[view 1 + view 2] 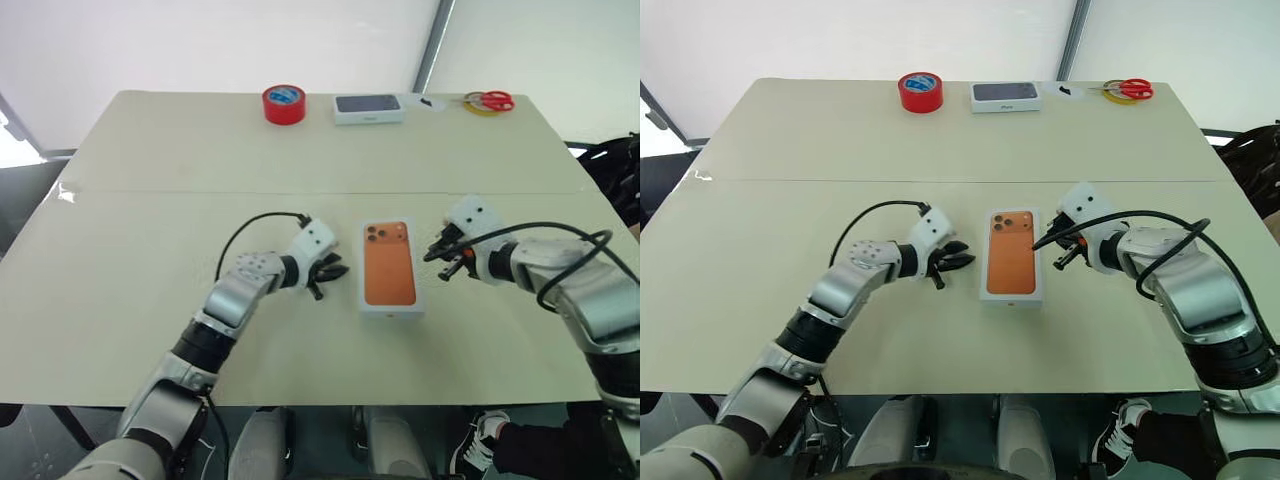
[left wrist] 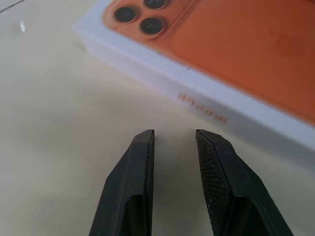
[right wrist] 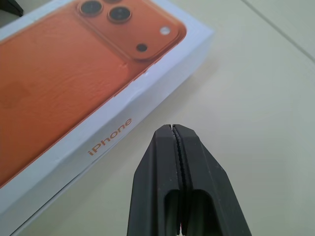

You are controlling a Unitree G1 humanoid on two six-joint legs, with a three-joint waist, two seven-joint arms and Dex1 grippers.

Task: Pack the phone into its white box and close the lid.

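The lid (image 1: 389,263), white with a printed orange phone picture on top, lies flat on the table's middle, covering the white box beneath it. The phone is hidden. My left gripper (image 1: 330,272) rests low just left of the lid, open by a narrow gap with nothing between its fingers (image 2: 142,152); the lid's lettered side (image 2: 211,105) is a short way ahead of them. My right gripper (image 1: 437,252) hovers just right of the lid near the end with the printed lenses, shut and empty. Its closed fingertips (image 3: 173,127) sit close beside the lid's side wall (image 3: 110,132).
At the table's far edge stand a red tape roll (image 1: 284,104), a white box with a dark picture on top (image 1: 369,107), and red-handled scissors (image 1: 490,100). A seam crosses the tabletop (image 1: 150,190). Black cables loop from both wrists.
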